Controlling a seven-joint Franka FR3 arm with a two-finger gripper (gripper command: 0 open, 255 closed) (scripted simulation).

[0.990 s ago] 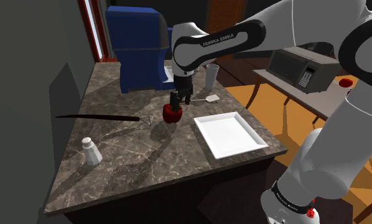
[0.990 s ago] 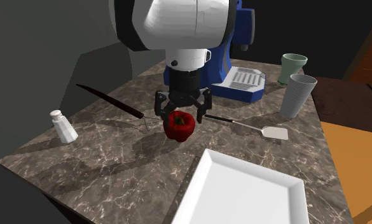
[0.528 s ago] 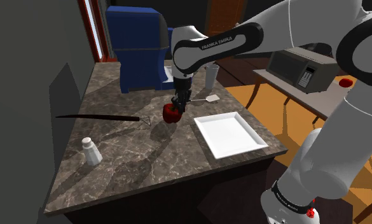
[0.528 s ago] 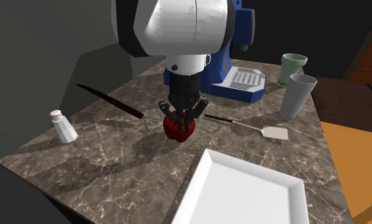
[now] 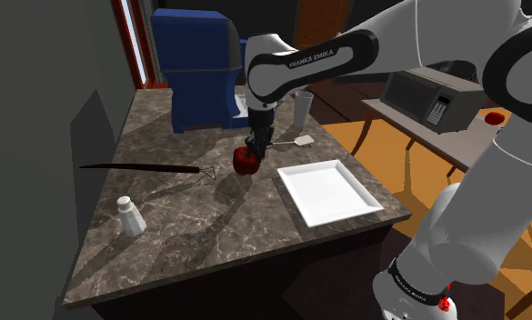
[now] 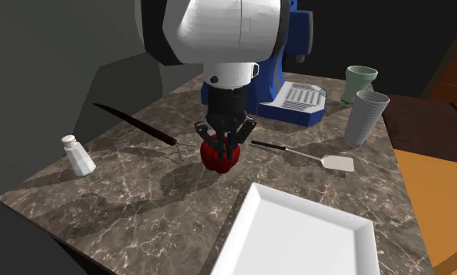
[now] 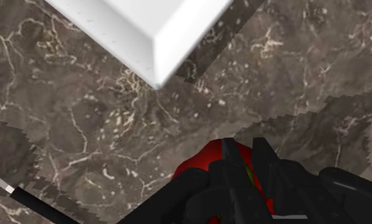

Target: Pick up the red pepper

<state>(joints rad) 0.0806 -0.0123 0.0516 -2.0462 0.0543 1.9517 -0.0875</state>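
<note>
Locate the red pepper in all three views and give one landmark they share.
Shoulder view: red pepper mid-counter, under the gripper, on the view's left of the white plate.
Second exterior view: red pepper at picture centre, gripper clasping its top, white plate at lower right.
Wrist view: red pepper clasped in the gripper, white plate corner beyond it.
Shared landmark: the white plate.
</note>
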